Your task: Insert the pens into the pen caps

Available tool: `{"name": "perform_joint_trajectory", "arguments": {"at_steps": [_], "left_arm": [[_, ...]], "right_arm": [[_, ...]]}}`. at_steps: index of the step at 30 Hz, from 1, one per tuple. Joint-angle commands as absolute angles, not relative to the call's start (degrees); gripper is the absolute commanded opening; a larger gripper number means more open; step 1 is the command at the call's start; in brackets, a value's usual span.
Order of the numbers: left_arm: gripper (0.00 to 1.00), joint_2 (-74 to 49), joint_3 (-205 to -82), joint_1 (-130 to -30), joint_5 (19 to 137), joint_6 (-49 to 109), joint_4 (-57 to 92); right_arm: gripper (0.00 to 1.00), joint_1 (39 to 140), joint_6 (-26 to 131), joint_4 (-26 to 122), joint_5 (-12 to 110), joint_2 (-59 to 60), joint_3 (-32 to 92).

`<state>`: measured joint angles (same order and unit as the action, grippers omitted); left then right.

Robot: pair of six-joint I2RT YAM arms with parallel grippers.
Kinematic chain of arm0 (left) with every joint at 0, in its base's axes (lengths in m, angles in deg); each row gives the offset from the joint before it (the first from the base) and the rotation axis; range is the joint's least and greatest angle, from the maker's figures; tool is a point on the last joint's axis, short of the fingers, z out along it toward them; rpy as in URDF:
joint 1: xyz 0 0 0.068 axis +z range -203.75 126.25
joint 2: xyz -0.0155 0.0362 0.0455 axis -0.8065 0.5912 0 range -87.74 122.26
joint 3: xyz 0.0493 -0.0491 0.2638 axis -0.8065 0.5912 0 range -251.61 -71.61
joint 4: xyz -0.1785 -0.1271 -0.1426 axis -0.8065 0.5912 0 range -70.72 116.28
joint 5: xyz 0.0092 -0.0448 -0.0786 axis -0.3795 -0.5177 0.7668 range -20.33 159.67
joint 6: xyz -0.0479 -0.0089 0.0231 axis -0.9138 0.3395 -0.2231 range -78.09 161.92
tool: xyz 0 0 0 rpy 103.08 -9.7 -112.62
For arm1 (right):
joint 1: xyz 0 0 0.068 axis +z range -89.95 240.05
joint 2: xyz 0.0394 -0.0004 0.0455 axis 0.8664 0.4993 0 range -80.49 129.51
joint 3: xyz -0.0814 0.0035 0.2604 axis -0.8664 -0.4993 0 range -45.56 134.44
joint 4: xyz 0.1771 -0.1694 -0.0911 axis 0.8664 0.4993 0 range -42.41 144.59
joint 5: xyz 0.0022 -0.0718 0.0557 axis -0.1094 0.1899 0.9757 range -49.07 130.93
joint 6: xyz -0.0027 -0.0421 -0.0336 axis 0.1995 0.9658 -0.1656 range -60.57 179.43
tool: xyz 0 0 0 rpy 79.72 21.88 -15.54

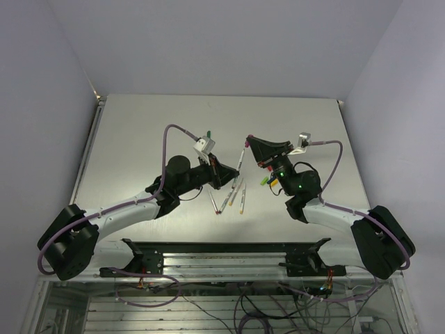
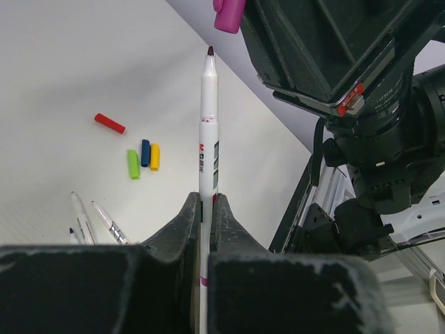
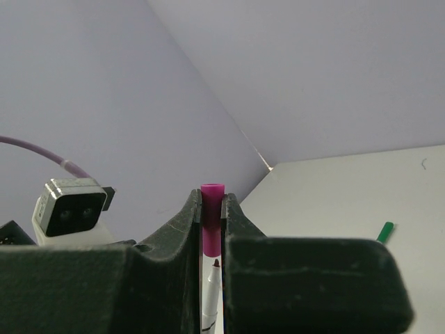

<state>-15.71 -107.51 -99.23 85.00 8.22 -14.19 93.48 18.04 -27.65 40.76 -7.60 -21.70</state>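
Between the two arms, off the table (image 1: 139, 132), the pen (image 2: 208, 104) stands upright, dark tip up. My left gripper (image 2: 206, 203) is pinched tight low on the barrel. The tip sits just under the magenta cap (image 2: 229, 14), not in yet. My right gripper (image 3: 211, 203) is clamped on that cap mid-length.

Pen looks light, stiff, smooth glossy plastic. It is probably slippery and may pivot under the push, so a grip nearer the tip would suit. Cap is tiny, hard, stubby.

Red cap (image 2: 110, 123), green cap (image 2: 133, 164), dark blue cap (image 2: 145, 152) and yellow cap (image 2: 155, 156) lie on the matte white top, spare pens (image 2: 83, 223) near.
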Motion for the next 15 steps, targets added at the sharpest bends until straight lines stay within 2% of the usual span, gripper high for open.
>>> {"name": "perform_joint_trajectory", "arguments": {"at_steps": [1, 15], "left_arm": [[0.07, -15.2, -107.1, -99.5, 86.8, 7.9, -18.1], [0.07, -15.5, -106.7, -99.5, 86.1, 7.9, -18.3]], "right_arm": [[0.00, 93.3, 17.5, -29.7, 41.8, -7.9, -22.0], [0.00, 93.3, 15.8, -29.0, 42.4, -7.1, -22.9]]}}
